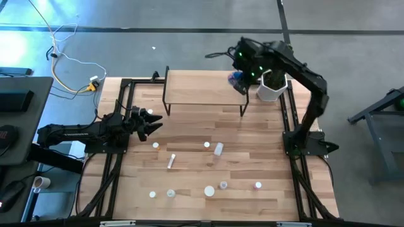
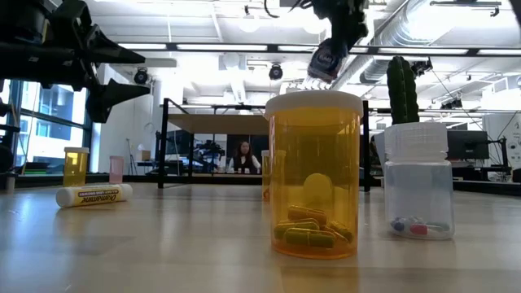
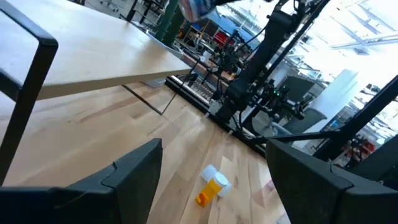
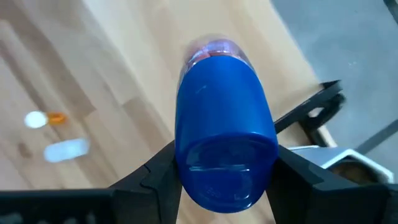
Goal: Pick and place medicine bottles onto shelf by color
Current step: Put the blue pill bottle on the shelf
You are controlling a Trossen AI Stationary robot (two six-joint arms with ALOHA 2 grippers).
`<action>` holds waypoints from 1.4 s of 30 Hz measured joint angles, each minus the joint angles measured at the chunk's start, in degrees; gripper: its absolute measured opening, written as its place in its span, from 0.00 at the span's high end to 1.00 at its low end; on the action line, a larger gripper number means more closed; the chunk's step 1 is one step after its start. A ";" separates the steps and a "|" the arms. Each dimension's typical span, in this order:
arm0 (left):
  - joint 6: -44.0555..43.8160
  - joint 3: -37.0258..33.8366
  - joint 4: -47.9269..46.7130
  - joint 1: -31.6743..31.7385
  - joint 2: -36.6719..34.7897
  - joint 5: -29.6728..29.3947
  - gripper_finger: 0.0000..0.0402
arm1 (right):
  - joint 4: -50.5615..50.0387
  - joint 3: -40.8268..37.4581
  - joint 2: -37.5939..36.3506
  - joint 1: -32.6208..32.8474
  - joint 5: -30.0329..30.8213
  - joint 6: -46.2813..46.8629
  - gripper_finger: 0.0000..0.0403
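Right gripper point(image 4: 225, 163) is clamped on the blue bottle point(image 4: 225, 149), above the shelf point(image 1: 202, 88); placing is in hand, lowering is needed next. Left gripper point(image 1: 151, 123) is held wide, waiting.

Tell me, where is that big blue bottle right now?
The blue bottle is held in the right end effector, above the shelf's right end, beside the white pot.

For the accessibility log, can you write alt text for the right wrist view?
The right gripper is shut on a round blue plastic medicine bottle, held between its two dark fingers above the light wood shelf top. Far below are a small orange bottle with a white cap and a clear bottle on its side.
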 joint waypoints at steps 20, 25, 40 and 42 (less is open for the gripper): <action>-0.03 0.00 -0.07 0.00 0.00 0.02 0.31 | 0.20 5.35 12.44 -5.46 0.69 -14.41 0.58; -0.03 0.02 -0.09 0.02 0.00 0.02 0.31 | 0.23 5.29 14.36 -5.49 2.50 -15.69 0.58; -0.03 0.00 -0.10 0.01 0.01 0.16 0.31 | 0.23 5.26 15.60 -5.81 -0.86 -18.91 0.58; -0.03 0.00 -0.09 0.01 0.00 0.18 0.31 | 0.23 5.26 15.96 -5.44 -0.82 -18.86 0.58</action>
